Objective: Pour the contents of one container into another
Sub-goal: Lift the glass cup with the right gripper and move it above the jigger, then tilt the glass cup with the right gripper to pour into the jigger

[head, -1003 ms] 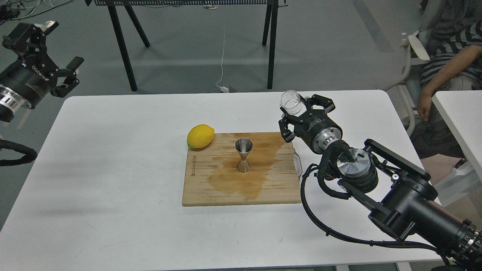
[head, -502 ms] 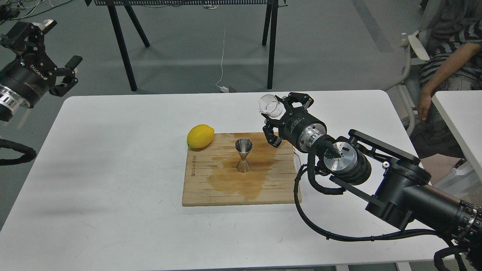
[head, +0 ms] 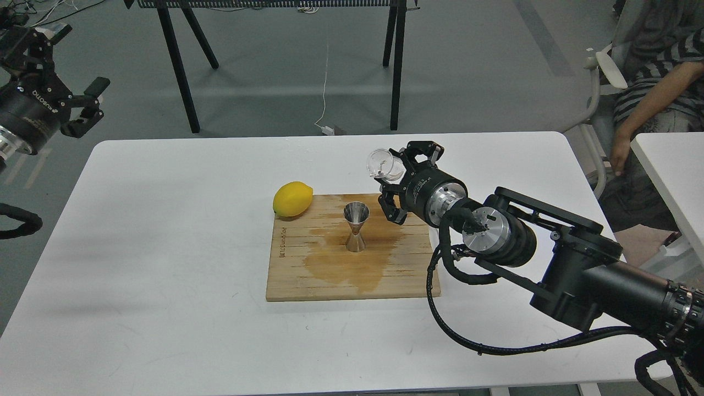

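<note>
A steel jigger (head: pixel 356 226) stands upright on the wet middle of a wooden board (head: pixel 308 275). My right gripper (head: pixel 391 175) is shut on a small clear glass cup (head: pixel 382 165), held in the air just right of and above the jigger, tilted with its mouth toward the left. My left gripper (head: pixel 71 99) hangs open, off the table's far left corner, with nothing in it.
A yellow lemon (head: pixel 292 198) lies at the board's far left corner. A dark wet stain (head: pixel 352 269) spreads over the board. The white table (head: pixel 165 247) carries the board. A seated person (head: pixel 654 99) is at the far right, and black stand legs (head: pixel 181 71) rise behind the table.
My right gripper has carried the glass cup leftward toward the jigger and tipped it further left. My left gripper has drifted slightly left and up.
</note>
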Motion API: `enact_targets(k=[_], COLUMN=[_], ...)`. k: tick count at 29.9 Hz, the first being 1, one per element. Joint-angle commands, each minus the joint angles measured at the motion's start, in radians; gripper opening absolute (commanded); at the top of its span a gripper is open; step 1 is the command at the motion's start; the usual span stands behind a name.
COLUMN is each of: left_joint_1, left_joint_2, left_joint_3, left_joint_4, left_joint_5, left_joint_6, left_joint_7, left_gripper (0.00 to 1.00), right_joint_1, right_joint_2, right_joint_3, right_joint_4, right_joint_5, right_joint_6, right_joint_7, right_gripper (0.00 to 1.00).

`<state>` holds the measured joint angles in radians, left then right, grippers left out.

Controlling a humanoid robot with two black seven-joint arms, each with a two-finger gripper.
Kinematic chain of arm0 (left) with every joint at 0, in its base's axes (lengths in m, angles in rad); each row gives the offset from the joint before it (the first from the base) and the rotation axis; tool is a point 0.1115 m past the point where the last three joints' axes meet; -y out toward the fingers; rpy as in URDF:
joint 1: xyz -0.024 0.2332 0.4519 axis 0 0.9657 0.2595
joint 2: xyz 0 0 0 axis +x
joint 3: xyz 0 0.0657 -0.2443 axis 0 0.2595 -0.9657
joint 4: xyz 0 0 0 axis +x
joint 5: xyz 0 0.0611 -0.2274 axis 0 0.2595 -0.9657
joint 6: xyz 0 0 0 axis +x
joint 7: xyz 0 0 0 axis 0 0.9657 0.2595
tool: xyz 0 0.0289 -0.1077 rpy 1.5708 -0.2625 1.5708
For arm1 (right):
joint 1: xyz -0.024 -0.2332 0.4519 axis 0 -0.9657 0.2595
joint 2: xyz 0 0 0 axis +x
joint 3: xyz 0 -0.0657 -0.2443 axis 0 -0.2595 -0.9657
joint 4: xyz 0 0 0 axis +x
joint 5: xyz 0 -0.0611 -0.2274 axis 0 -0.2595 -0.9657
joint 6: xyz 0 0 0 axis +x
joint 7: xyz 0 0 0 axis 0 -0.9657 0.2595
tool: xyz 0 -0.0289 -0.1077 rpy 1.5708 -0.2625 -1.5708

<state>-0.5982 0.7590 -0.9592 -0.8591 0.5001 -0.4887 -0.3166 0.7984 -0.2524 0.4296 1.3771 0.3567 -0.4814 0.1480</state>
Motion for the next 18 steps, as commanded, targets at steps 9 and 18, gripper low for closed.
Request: enact_targets(k=[9,18], left_joint_1=[0.000,0.000], left_joint_2=[0.013,0.013], left_joint_3=[-0.001,-0.001], left_joint_4=[0.000,0.000], left_joint_5=[0.000,0.000], left_joint_6=[0.000,0.000], left_joint_7=[-0.001,-0.001], left_gripper=[1.00,1.00], right_joint_1=[0.036,0.079], right_joint_2=[-0.036,-0.048], right_joint_3=[-0.069,-0.130], right_joint_4=[0.042,0.049], right_joint_5=[-0.051,-0.079], right_joint_6=[-0.007,-0.007], right_joint_7=[-0.022,-0.042], right_gripper=[0.29,0.29])
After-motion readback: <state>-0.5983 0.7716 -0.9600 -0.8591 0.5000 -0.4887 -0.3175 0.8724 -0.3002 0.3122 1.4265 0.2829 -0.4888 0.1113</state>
